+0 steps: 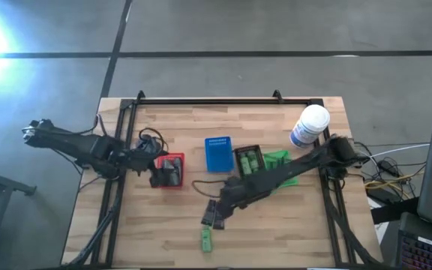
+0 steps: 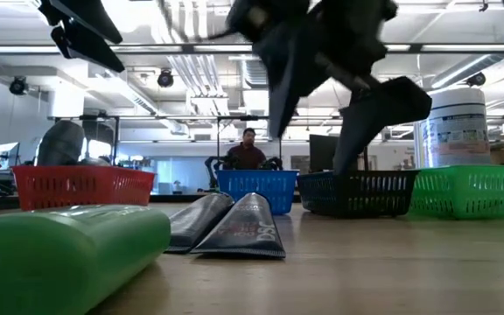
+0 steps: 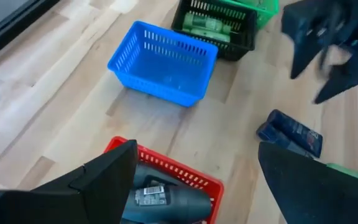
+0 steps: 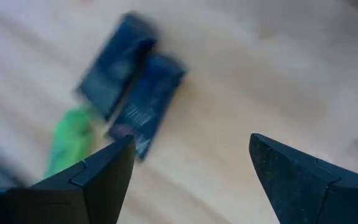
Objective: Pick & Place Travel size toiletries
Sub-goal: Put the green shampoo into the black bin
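Two slim black tubes [image 1: 212,214] lie side by side on the table near its front edge; they also show in the right wrist view [image 4: 132,106] and the low view [image 2: 234,226]. A green tube [image 1: 205,239] lies just nearer the front edge [image 4: 70,140]. Grey rounded items [image 3: 166,198] sit in the red basket [image 1: 172,171]. Green items [image 1: 250,161] fill the dark basket [image 3: 219,28]. My right gripper [image 1: 227,201] hovers open above the black tubes [image 4: 188,165]. My left gripper [image 1: 158,174] is open over the red basket [image 3: 194,180].
A blue basket [image 1: 217,153] stands in the table's middle, a green basket [image 1: 280,161] beside the dark one. A big white canister with a blue label [image 1: 309,126] stands near the far right corner. Bare wood lies along the front edge to the right.
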